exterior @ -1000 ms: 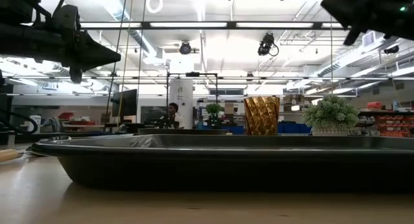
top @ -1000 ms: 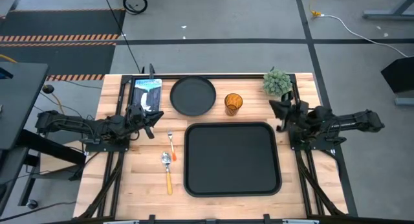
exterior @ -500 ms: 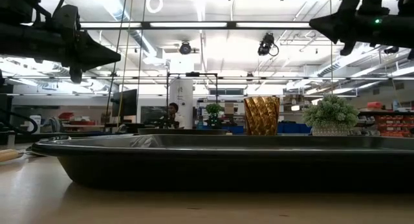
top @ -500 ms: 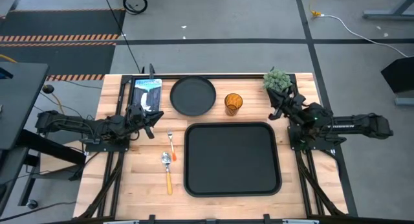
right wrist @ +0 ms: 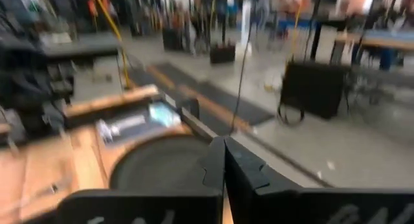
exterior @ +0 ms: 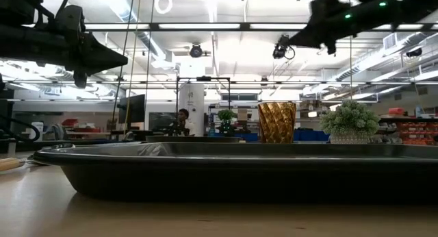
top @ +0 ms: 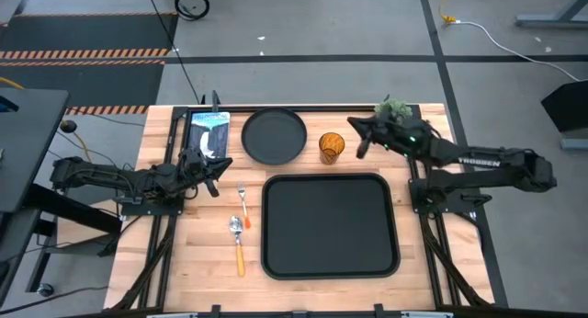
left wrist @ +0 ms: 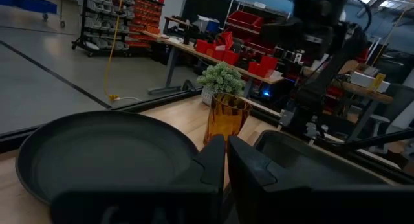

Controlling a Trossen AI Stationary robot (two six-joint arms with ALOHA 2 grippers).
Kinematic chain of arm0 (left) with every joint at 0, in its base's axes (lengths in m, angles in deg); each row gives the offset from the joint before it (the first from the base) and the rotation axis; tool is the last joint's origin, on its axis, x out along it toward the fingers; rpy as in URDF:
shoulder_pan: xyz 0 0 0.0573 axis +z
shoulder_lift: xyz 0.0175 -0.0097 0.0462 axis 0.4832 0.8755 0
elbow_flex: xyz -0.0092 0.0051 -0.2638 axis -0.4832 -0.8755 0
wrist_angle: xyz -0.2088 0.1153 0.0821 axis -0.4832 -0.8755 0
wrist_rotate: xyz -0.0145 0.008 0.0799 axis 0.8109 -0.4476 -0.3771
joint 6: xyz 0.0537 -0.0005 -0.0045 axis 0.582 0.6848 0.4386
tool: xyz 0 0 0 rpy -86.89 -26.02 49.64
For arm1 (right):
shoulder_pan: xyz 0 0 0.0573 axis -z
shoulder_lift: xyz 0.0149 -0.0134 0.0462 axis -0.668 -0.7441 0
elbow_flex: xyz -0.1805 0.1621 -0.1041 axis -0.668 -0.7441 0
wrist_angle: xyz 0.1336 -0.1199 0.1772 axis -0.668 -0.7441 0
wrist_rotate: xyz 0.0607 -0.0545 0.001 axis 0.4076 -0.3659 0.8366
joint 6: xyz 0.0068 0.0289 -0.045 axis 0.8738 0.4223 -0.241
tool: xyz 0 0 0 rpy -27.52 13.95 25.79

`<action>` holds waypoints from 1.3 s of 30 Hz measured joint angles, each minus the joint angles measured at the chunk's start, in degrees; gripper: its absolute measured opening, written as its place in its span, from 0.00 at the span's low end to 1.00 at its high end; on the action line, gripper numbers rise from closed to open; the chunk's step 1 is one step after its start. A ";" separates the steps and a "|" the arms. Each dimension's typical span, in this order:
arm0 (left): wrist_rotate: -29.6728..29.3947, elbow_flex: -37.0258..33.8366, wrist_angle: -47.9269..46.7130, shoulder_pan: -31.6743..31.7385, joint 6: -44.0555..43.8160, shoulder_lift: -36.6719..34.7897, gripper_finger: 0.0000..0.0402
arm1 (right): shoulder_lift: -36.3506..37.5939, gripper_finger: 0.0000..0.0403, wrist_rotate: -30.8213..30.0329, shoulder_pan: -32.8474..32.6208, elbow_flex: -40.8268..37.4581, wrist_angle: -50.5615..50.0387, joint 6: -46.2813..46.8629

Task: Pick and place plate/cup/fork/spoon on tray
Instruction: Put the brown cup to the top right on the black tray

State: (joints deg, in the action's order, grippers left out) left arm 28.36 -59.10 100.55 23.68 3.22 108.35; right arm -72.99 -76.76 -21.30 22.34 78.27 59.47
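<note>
**While nothing is yet on the tray, your right arm is lining up on the cup**

Tray (top: pixel 331 226): it lies bare at the centre of the wooden table (top: pixel 197 263), on the near side. No item is loaded, so you are at the first pick.

Plate (top: pixel 274 136): it sits beyond the tray's far left corner, untouched.

Cup (top: pixel 332 146): it stands upright just beside the plate and just past the tray's far edge, with the green potted plant (top: pixel 393 110) further to its right.

Spoon (top: pixel 238 241) and fork (top: pixel 243 207): both lie left of the tray, the fork beyond the spoon, close together.

Right gripper (top: pixel 357 132): it hangs above the table near the cup's right side, not touching it. The right wrist view shows its fingers pressed together. Judged next move: you must spread them, descend around the cup, then close.

Left gripper (top: pixel 213 167): it waits left of the plate, fingers likewise together.
</note>
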 joint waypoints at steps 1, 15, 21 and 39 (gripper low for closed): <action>0.01 0.00 0.00 0.00 0.00 0.00 0.06 | -1.71 0.03 0.65 0.49 1.09 -1.35 -0.10; -0.01 0.00 0.01 0.00 -0.02 -0.02 0.06 | -21.02 0.13 3.36 5.41 17.52 -29.34 -1.20; -0.01 0.00 0.01 0.00 0.00 -0.02 0.06 | -28.01 0.31 8.90 9.30 25.44 -37.03 -2.83; 0.00 0.00 0.00 -0.01 0.00 0.00 0.06 | -42.19 0.38 15.70 11.57 41.15 -57.64 -7.01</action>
State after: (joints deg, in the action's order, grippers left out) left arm 28.36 -59.10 100.55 23.67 3.22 108.35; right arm -115.18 -61.06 -9.73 63.49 20.63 52.46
